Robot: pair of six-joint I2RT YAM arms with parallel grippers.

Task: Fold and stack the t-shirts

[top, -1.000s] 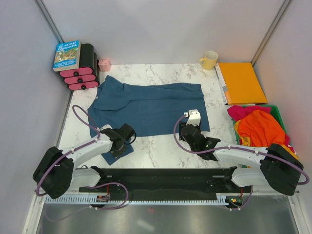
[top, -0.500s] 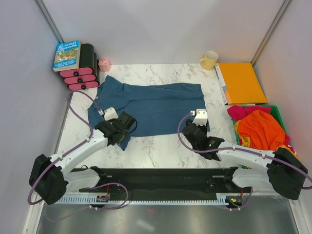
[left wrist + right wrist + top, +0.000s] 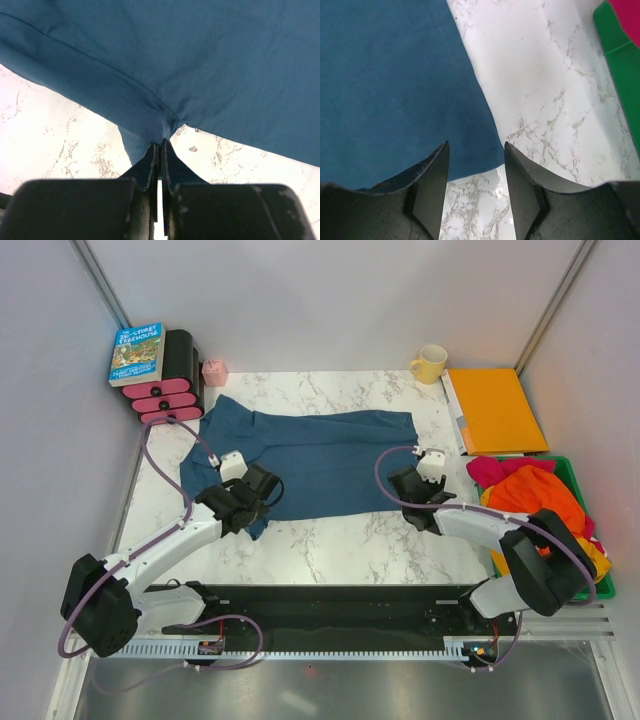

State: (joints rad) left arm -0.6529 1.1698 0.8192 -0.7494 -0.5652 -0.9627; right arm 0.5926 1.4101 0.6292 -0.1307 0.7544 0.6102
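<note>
Since a second ago the left claw (image 3: 160,145) has swung away from the near edge, taking the blue shirt's near left corner with it, and the right claw (image 3: 476,147) has shifted out to the shirt's near right corner. The blue shirt (image 3: 320,455) lies spread across the middle of the worktop (image 3: 330,550). The left claw is pinched tight on a bunched fold of its hem, the cloth puckering at the tips. The right claw stands about half open over the corner, the hem edge running between its fingers, gripping nothing. An orange shirt (image 3: 530,505) and a pink shirt (image 3: 487,470) sit heaped in the green bin (image 3: 565,462) at the right.
</note>
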